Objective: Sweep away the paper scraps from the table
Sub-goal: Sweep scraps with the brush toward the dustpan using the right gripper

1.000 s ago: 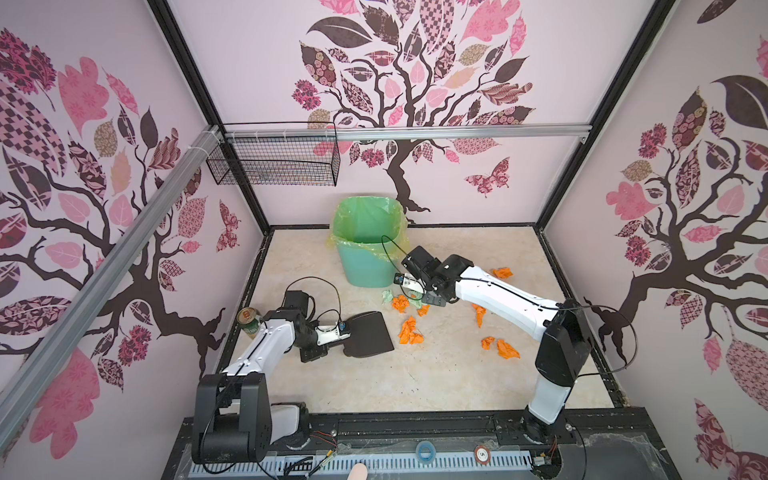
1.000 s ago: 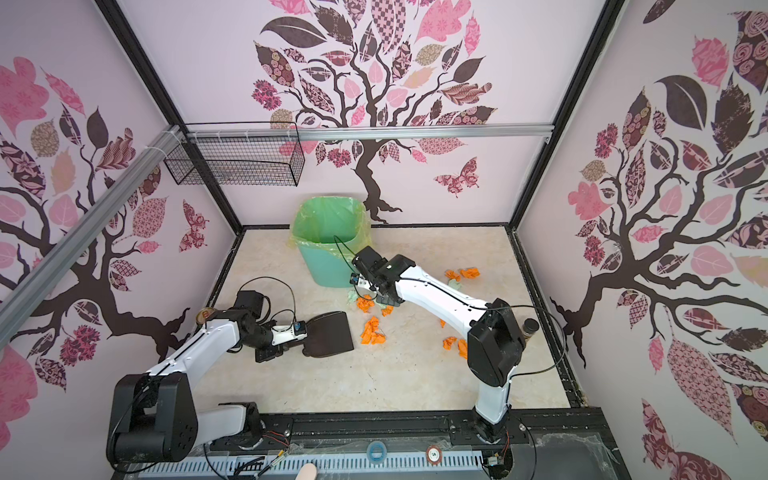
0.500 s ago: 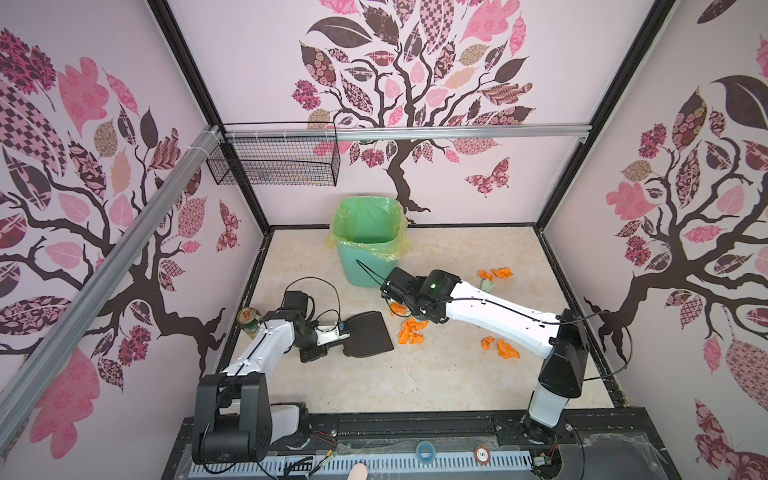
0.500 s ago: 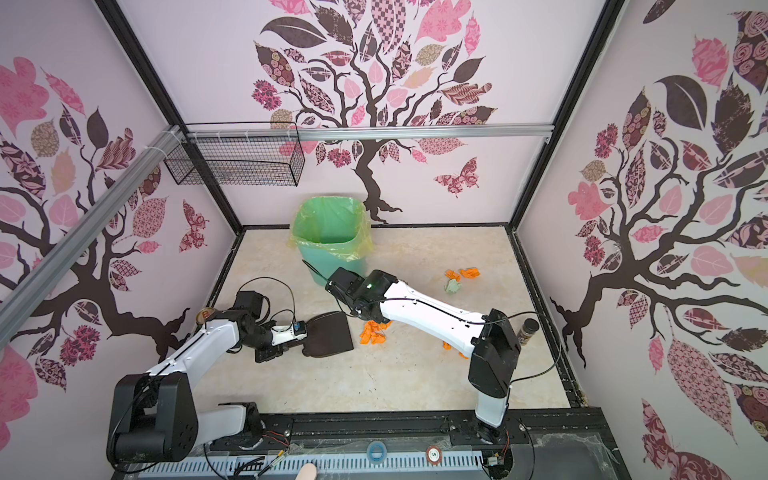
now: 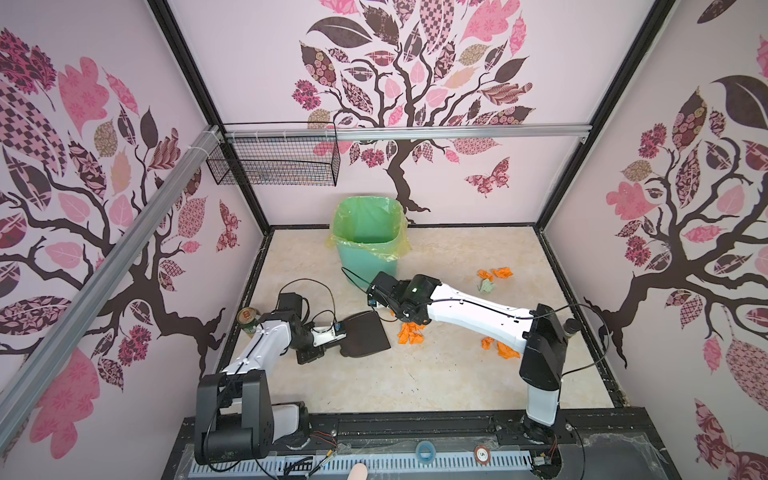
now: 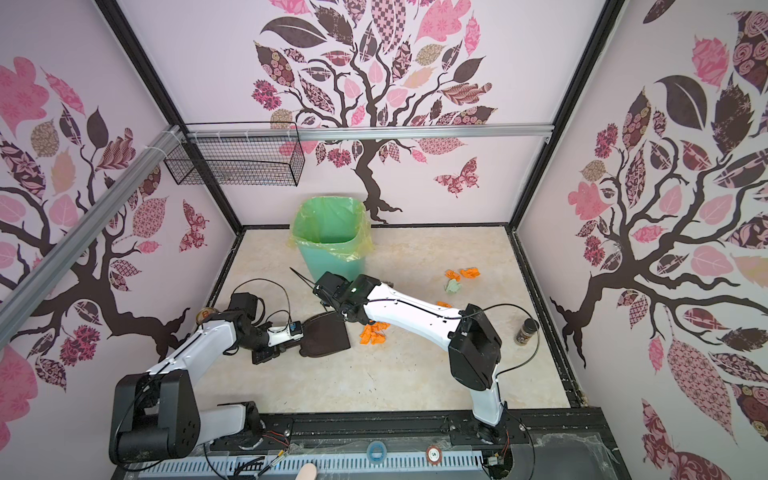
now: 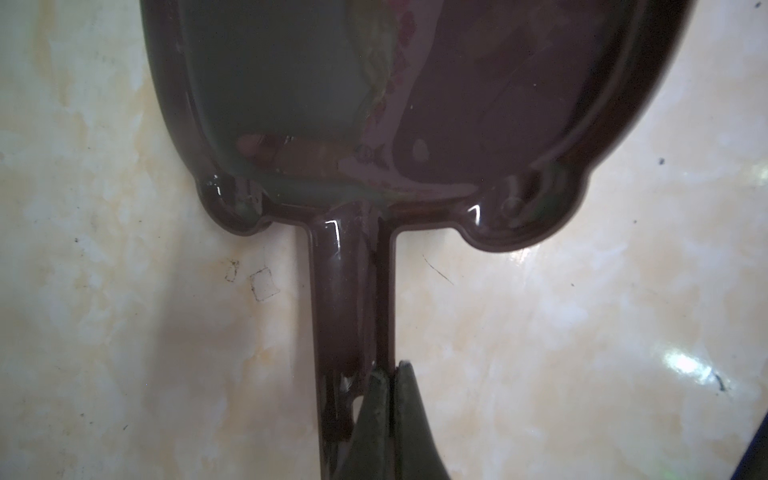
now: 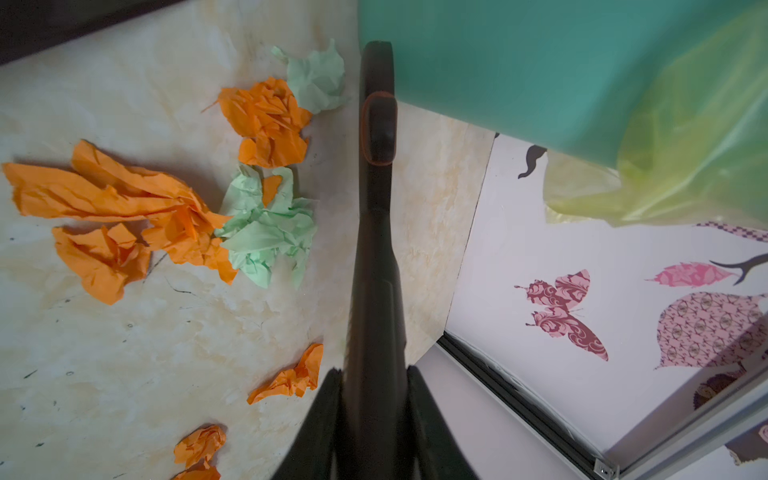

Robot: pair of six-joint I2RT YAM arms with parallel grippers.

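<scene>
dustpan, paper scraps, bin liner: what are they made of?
Dustpan: looks like hard, glossy dark-brown plastic, going by the sharp highlights and wall reflections.
Paper scraps: matte crumpled paper, orange and mint, with crisp creases.
Bin liner: thin translucent yellow-green plastic film, wrinkled.

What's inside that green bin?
Only its yellow-green liner shows inside the bin, nothing else. Its near wall hides part of the bottom.

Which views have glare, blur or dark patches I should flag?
Left wrist view: dim, the glossy dustpan mirrors its surroundings, glare patch on the table. Right wrist view: the brush handle is dark and soft up close, the paper scraps sharp. Both top views: evenly lit, sharp.
</scene>
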